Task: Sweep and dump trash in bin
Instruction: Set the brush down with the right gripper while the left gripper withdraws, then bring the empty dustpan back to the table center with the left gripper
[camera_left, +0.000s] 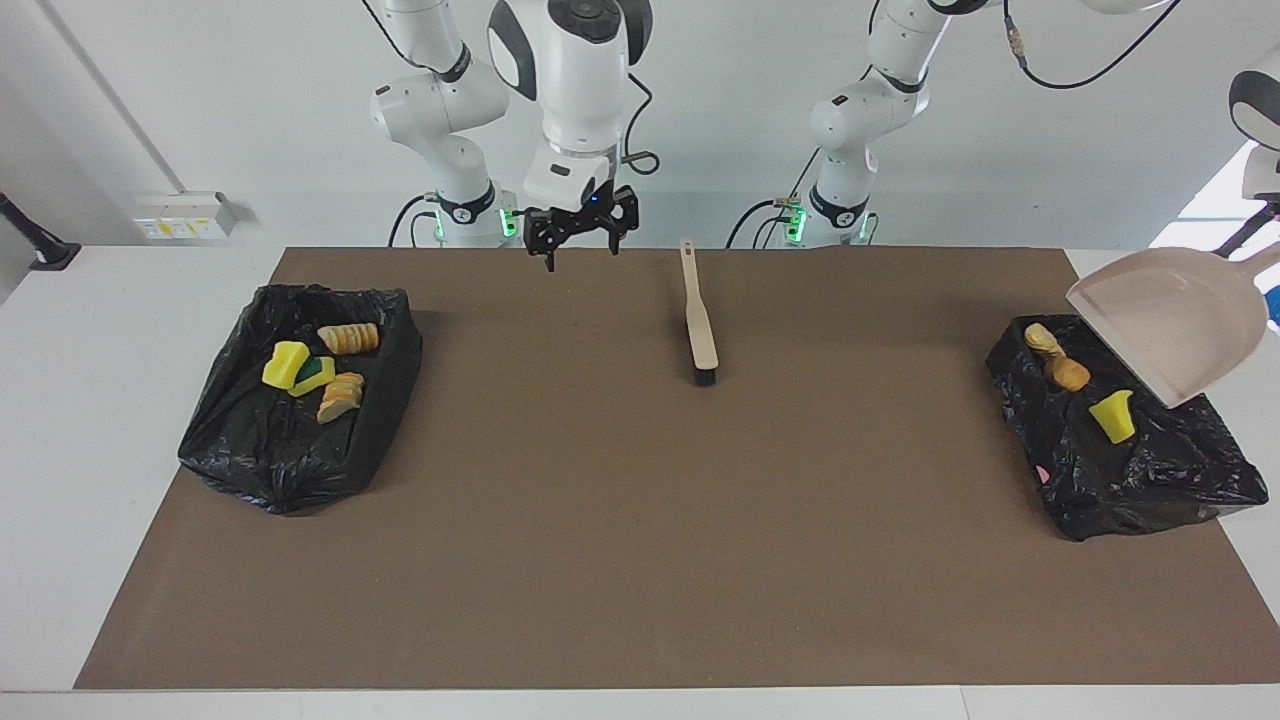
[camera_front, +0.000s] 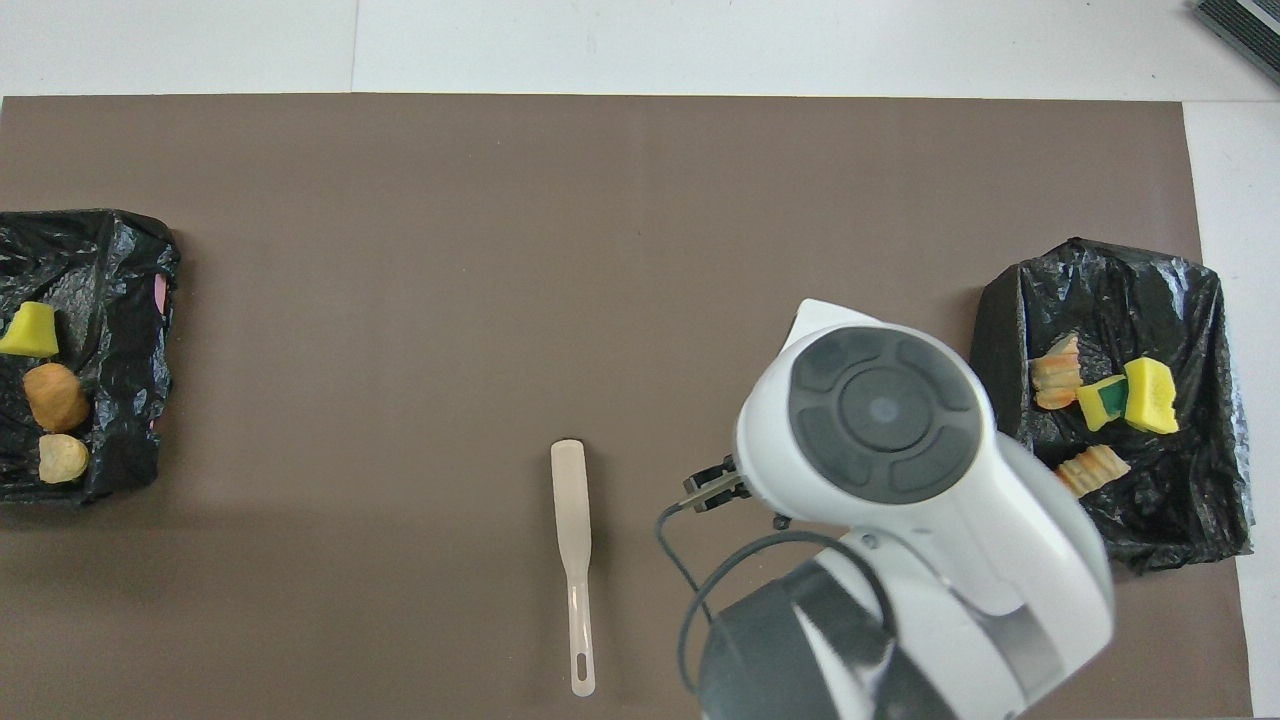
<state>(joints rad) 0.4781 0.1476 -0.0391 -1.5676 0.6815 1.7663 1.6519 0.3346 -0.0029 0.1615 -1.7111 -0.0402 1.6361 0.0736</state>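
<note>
I can read no writing anywhere. The bin (camera_left: 1120, 440) at the left arm's end holds trash (camera_left: 1112, 415): a yellow sponge chunk and two bread pieces. My left pincer, off frame, holds the tilted dustpan (camera_left: 1165, 320) over it. My right pincer (camera_left: 581, 226) hangs released above the counter (camera_left: 640, 520).

The brush (camera_left: 699, 316) lies on the mat (camera_left: 640, 560), near the robots' edge. From it toward the right arm's end sits a lined bin (camera_left: 250, 460) holding four trash pieces (camera_left: 287, 364). Toward the left arm's end sits another bin (camera_left: 1150, 490) holding three pieces (camera_left: 1113, 415), the dustpan (camera_left: 1170, 325) tilted over it.
</note>
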